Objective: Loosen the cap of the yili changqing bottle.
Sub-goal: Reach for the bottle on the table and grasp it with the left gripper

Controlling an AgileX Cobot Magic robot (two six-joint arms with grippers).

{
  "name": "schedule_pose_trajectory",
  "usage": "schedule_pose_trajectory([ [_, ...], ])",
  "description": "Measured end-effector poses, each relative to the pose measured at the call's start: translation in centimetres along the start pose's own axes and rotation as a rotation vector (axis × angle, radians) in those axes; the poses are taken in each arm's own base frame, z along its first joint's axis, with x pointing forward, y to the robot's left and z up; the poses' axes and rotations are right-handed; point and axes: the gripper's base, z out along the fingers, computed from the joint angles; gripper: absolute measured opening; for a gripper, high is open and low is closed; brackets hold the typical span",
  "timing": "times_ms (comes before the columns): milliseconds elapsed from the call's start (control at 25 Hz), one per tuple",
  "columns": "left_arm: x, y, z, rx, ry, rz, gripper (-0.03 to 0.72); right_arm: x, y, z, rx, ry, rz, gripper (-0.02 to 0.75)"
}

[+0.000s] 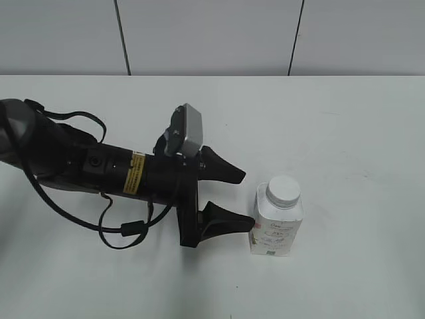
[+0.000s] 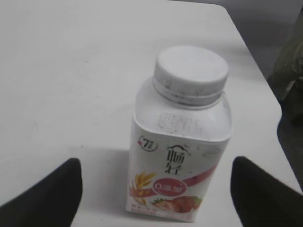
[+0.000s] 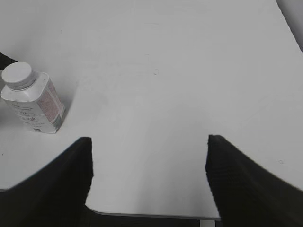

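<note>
The yili changqing bottle (image 1: 277, 227) stands upright on the white table, right of centre. It is white and squarish, with a red band and strawberry print (image 2: 179, 163). Its white ribbed cap (image 1: 283, 191) sits on the neck and also shows in the left wrist view (image 2: 191, 70). My left gripper (image 1: 243, 198) is open, its black fingers just left of the bottle, not touching it. In the left wrist view (image 2: 156, 189) the bottle stands between the fingertips. My right gripper (image 3: 147, 165) is open and empty, far from the bottle (image 3: 33, 99), and out of the exterior view.
The white table (image 1: 345, 126) runs back to a grey panelled wall. Its right edge shows in the left wrist view (image 2: 258, 75) and its near edge in the right wrist view (image 3: 151, 215). The left arm with loose cables (image 1: 119, 229) lies over the table's left half.
</note>
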Motion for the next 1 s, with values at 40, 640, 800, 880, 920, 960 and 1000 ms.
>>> schedule_pose_trajectory([
  [40, 0.1, 0.0, 0.1, 0.008, -0.001, -0.002, 0.583, 0.0, 0.0, 0.0, 0.0, 0.0, 0.0, 0.587],
  [640, 0.0, -0.5, 3.1, 0.045, 0.061, 0.024, 0.583, 0.0, 0.0, 0.0, 0.001, 0.0, 0.0, 0.587],
  [800, 0.2, -0.8, 3.5, 0.057, 0.076, 0.022, 0.583, 0.0, 0.0, 0.0, 0.001, 0.0, 0.0, 0.587],
  [880, 0.2, -0.8, 3.5, 0.052, 0.083, 0.022, 0.583, 0.0, 0.0, 0.0, 0.001, 0.0, 0.0, 0.587],
  [920, 0.3, -0.8, 3.5, 0.048, 0.089, 0.023, 0.583, 0.0, 0.0, 0.0, 0.001, 0.0, 0.0, 0.587],
  [960, 0.3, -0.8, 3.5, 0.045, 0.092, 0.023, 0.583, 0.0, 0.0, 0.0, 0.001, 0.0, 0.0, 0.587],
  [1000, 0.3, -0.8, 3.5, 0.045, 0.093, 0.023, 0.583, 0.0, 0.0, 0.0, 0.001, 0.0, 0.0, 0.587],
])
